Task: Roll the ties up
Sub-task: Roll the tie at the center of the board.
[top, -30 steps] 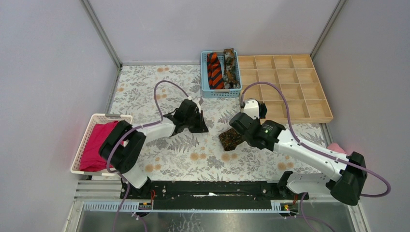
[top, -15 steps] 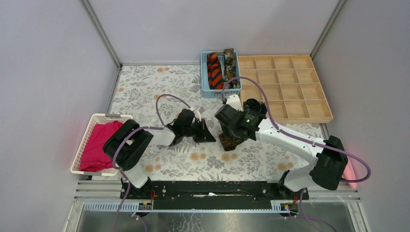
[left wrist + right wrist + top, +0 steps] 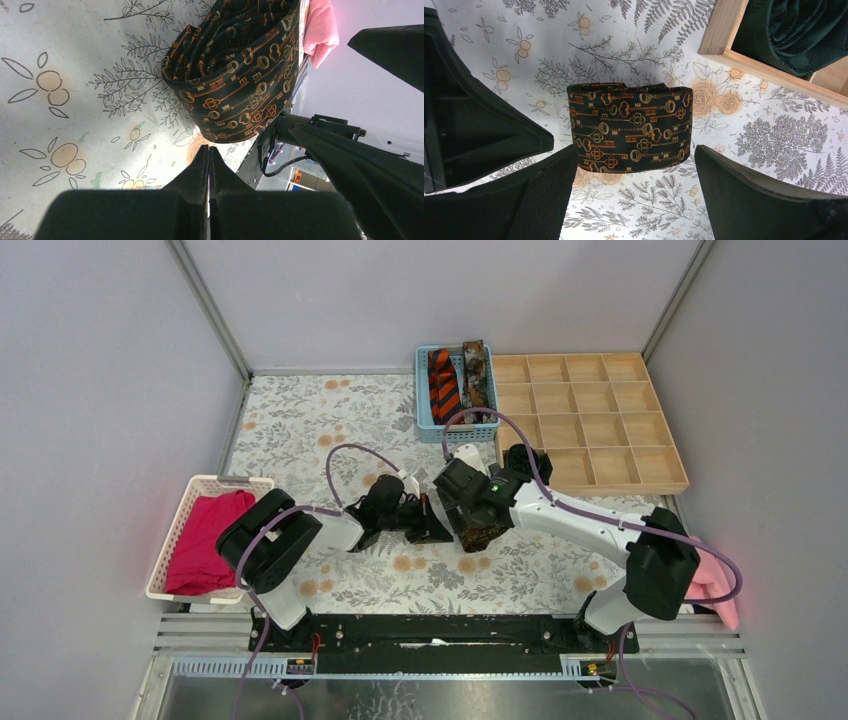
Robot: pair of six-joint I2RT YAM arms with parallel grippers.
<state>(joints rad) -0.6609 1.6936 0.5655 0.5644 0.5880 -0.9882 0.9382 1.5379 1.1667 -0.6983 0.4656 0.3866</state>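
The right gripper point(image 3: 636, 167) is spread wide and grips nothing. It hangs over the rolled tie point(image 3: 630, 127), with one finger on either side, and floral table cloth point(image 3: 774, 135) shows in both gaps. The rolled tie is a dark coil printed with golden keys. It stands on its edge on the table just in front of the wooden tray point(image 3: 600, 420).

The left gripper point(image 3: 208, 165) has its fingers pressed together with nothing between them. Its tip lies low on the cloth, just beside the left flank of the rolled tie; whether it touches cannot be told.

A black tie point(image 3: 794, 30) sits coiled in a near-left compartment of the wooden tray. Farther back, the blue basket point(image 3: 455, 432) holds the striped tie point(image 3: 443, 385) and the mottled tie point(image 3: 476, 375), side by side as long strips. At the table's left edge a white basket point(image 3: 175, 540) contains a magenta cloth point(image 3: 205, 540). A pink cloth point(image 3: 715, 585) lies at the right edge.
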